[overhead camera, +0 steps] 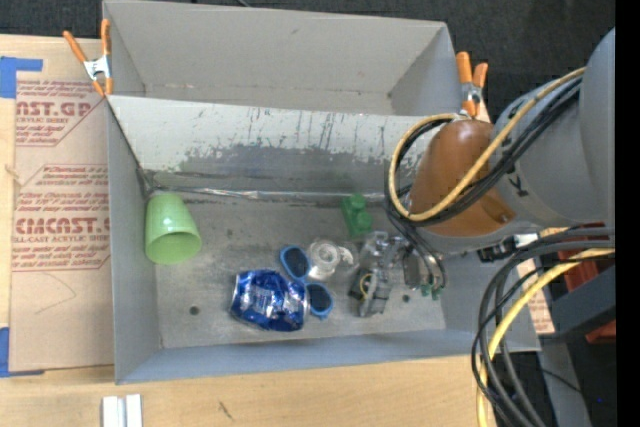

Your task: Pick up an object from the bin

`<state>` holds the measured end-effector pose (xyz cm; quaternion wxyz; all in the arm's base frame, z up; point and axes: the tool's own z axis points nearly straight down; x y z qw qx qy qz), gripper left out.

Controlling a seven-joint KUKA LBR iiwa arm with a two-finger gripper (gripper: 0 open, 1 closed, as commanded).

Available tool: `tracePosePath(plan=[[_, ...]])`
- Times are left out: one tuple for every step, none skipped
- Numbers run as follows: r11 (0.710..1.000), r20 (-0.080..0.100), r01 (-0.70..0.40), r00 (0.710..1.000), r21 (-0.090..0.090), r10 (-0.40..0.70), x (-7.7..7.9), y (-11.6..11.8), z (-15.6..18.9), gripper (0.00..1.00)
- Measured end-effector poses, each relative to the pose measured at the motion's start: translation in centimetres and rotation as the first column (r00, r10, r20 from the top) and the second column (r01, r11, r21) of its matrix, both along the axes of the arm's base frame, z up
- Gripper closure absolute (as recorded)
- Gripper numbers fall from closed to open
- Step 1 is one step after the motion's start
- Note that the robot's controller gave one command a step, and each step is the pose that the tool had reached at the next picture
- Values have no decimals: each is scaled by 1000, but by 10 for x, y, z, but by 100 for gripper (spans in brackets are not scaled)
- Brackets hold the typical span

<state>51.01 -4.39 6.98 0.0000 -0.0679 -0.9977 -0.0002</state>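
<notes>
My gripper (376, 277) is low in the bin's front right part, reaching down to the floor. Just left of it lies a small clear plastic piece (325, 257). A blue oval piece (294, 262) sits beside that, and a second blue oval (319, 300) lies nearer the front. Behind the gripper, a small green block (355, 213) stands toward the back wall. A tiny green bit (431, 291) shows to the gripper's right.
A crumpled blue drink can lies at the front middle. A light green cup (170, 229) lies on its side at the left wall. The arm with its orange cover and yellow cables hangs over the bin's right rim.
</notes>
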Motion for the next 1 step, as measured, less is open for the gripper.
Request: tracePosePath(plan=[[999,9,51,999,0,-51,5,13,170,100]])
